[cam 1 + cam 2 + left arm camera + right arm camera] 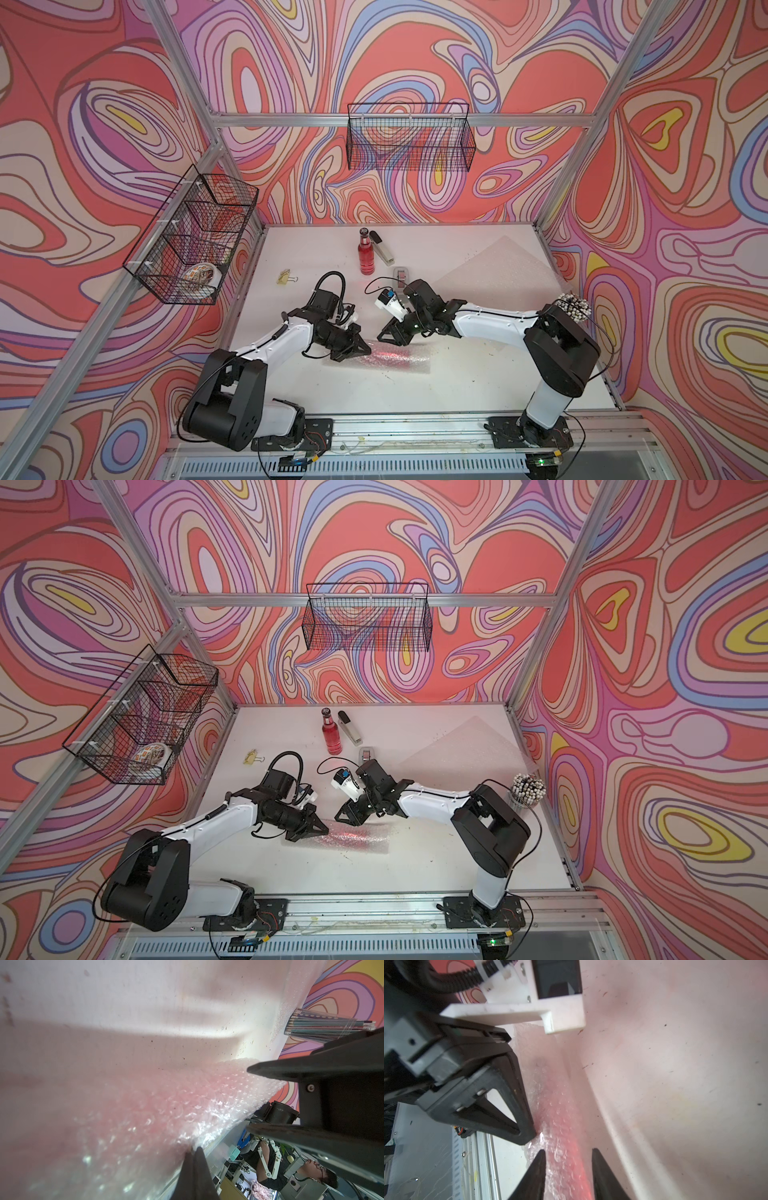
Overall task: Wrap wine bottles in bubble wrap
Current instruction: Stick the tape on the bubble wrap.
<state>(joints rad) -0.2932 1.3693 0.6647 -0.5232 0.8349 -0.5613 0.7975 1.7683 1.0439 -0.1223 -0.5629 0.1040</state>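
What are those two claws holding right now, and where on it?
The left gripper is shut on the bubble wrap, at its edge. The right gripper holds nothing: its jaws stand open above the wrapped bottle.

bottle (pixel 366 255) beside stapler (pixel 382 249) — rear, bubble wrap (pixel 505 266) right

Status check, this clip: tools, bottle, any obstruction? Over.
Left tool shut on bubble wrap edge. Right tool open, above the wrapped bottle lying on the table. Second bottle upright at back beside stapler, out of the way.
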